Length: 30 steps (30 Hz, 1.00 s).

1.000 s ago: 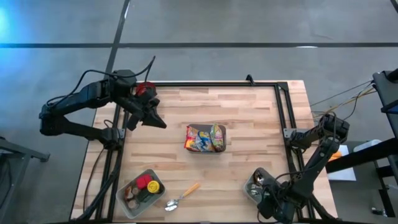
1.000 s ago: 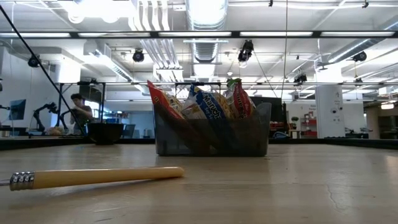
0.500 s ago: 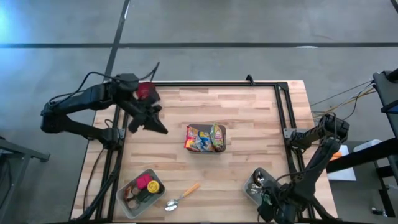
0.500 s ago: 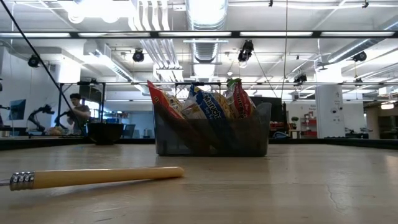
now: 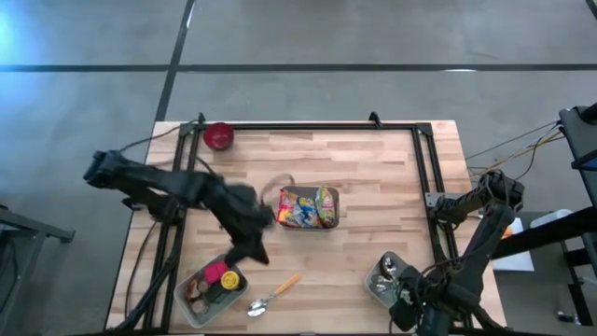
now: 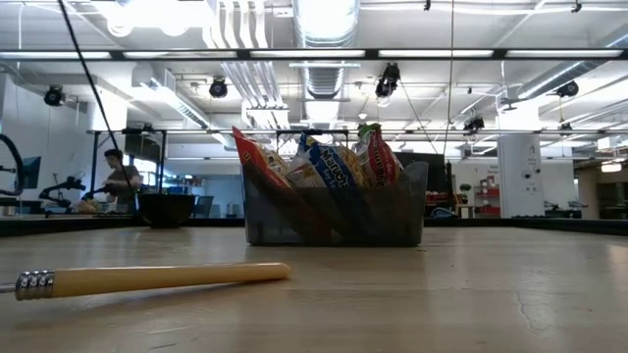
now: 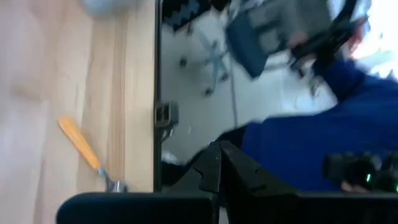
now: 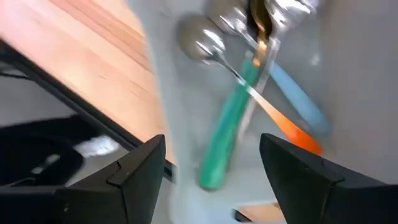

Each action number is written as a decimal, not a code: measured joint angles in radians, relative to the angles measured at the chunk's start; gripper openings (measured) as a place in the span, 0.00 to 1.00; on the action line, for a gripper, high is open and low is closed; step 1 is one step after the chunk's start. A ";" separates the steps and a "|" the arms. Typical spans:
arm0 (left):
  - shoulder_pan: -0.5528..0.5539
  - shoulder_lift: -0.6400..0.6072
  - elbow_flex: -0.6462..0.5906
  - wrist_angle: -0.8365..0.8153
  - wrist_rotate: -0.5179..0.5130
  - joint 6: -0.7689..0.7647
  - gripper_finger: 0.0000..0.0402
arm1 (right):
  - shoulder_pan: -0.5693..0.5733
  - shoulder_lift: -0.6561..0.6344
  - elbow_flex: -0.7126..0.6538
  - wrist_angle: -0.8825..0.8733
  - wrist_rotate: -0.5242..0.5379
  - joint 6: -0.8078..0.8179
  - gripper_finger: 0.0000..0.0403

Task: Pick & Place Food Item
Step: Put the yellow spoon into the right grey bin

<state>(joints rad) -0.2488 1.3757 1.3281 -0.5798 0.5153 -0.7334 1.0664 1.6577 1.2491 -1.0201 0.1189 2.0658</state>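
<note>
- High view: the left gripper point(image 5: 250, 245), blurred, hangs over the wooden table point(image 5: 373, 177) between the snack bin point(image 5: 309, 207) and the food tray point(image 5: 212, 285); approaching the tray's round food pieces slowly and squarely would serve best.
- Low view: crinkly glossy snack packets point(image 6: 329, 165) stand in the dark translucent bin; a smooth wooden-handled spoon point(image 6: 147, 280) lies nearer.
- Left wrist view: the left fingers point(image 7: 219, 168) are pressed together, empty.
- Right wrist view: the right fingers point(image 8: 140, 168) are spread, empty, above the grey utensil bin point(image 8: 348, 81) of plastic-handled metal spoons.
</note>
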 joint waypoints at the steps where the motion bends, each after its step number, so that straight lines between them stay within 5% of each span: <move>1: -0.023 0.031 0.000 0.000 0.000 0.000 0.04 | 0.000 0.000 0.008 0.001 0.024 0.005 0.64; 8: -0.139 0.238 0.000 0.010 -0.011 0.010 0.25 | -0.010 0.000 0.062 0.004 0.209 -0.004 0.64; 14: -0.203 0.373 -0.001 -0.002 -0.124 0.006 0.40 | -0.025 0.000 0.081 0.006 0.346 -0.009 0.64; 23: -0.305 0.487 0.035 -0.109 -0.351 -0.035 0.43 | -0.050 0.055 0.087 0.059 0.382 -0.030 0.64; 30: -0.318 0.571 0.096 -0.188 -0.414 -0.131 0.43 | -0.066 0.115 0.085 0.131 0.381 -0.056 0.64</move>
<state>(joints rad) -0.5670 1.9467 1.4238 -0.7673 0.1012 -0.8647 1.0000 1.7725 1.3342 -0.8895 0.5001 2.0094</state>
